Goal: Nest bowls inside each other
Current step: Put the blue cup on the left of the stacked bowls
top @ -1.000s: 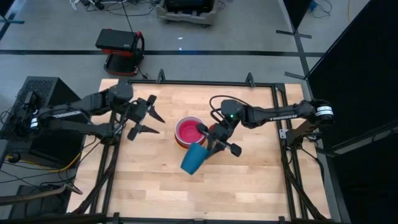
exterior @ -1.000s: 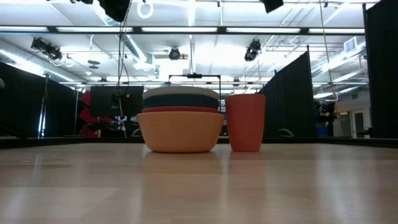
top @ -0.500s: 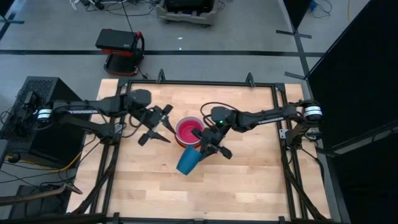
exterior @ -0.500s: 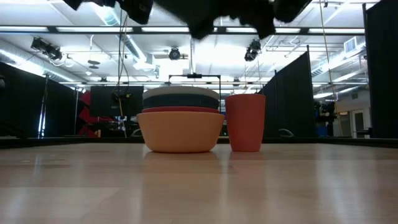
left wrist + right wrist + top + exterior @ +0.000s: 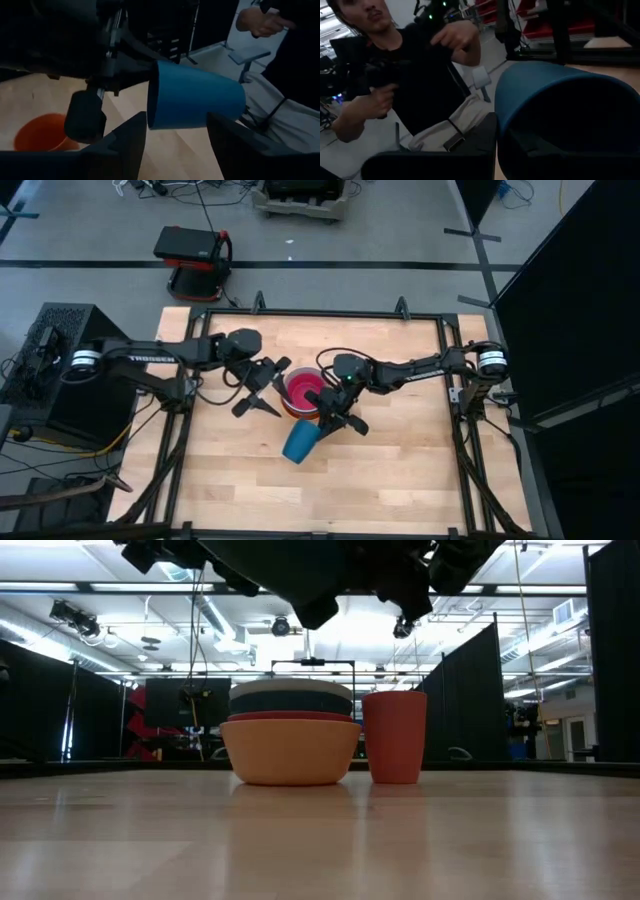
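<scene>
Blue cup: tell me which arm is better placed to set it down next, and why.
Right. The right claw is already shut on the blue cup, holding it tilted beside the stack of bowls. The left claw is open and empty on the stack's other side, so it would probably need a handover first.

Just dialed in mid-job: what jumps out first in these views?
The right gripper is shut on the blue cup, held tilted in the air just beside the stacked bowls at the table's middle. The left gripper hangs open on the stack's other side. An orange cup stands by the stack.
</scene>
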